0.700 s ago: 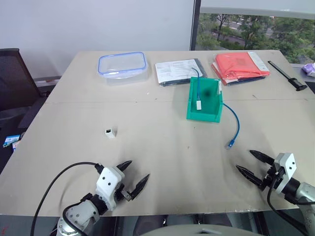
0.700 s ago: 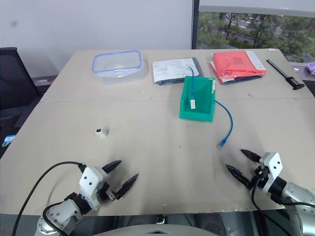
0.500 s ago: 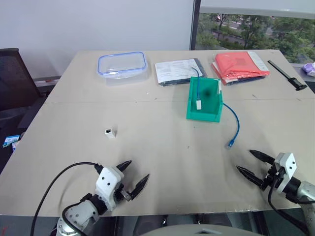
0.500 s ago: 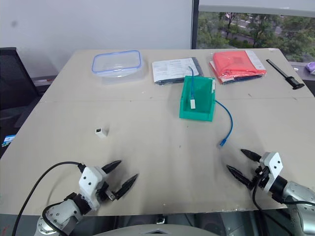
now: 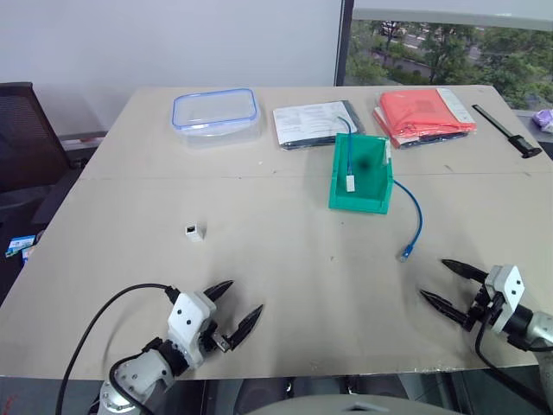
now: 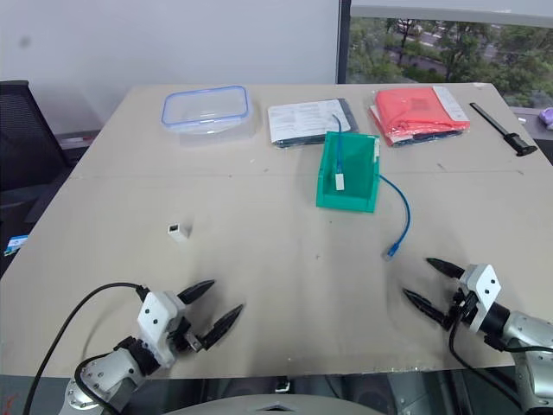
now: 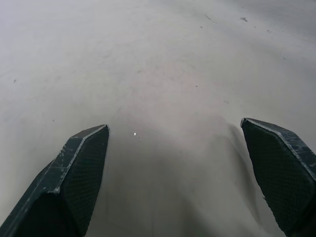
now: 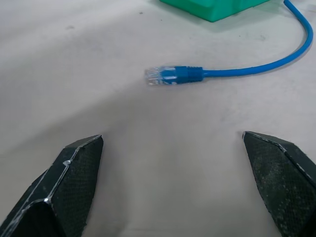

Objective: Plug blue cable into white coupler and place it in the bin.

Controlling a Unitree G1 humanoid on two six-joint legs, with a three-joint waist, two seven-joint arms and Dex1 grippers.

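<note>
Head cam, left eye: beige tabletop (image 5: 285,259) w/ the green bin (image 5: 359,177) right of centre, toward the far side. The blue cable (image 5: 416,216) runs out of the bin, over its far wall, curves down across the tabletop and ends in a clear plug near the right pincer (image 5: 455,285). A slim white block hangs on the cable's other end inside the bin. The white coupler (image 5: 193,231) sits alone on the left half, well apart from cable and bin. Left pincer (image 5: 237,304) low at the near edge, fingers spread, nothing btwn them. Right pincer at the near right edge, fingers also spread and empty, tips pointing toward the plug but apart from it. Far side: clear blue-rimmed box (image 5: 215,112), papers (image 5: 317,124), red folder (image 5: 424,112), black tool (image 5: 507,131). Dark chair (image 5: 26,130) at far left.

Right eye: same layout; coupler left, bin centre-right, cable plug lying just ahead of the right pincer.

Left wrist cam: both black fingers (image 7: 79,173) wide apart over bare tabletop, nothing held.

Right wrist cam: fingers (image 8: 69,177) wide apart, empty. Cable plug lies on the tabletop ahead of them, roughly btwn the two tips' lines, not touching. A corner of the bin shows beyond it.
</note>
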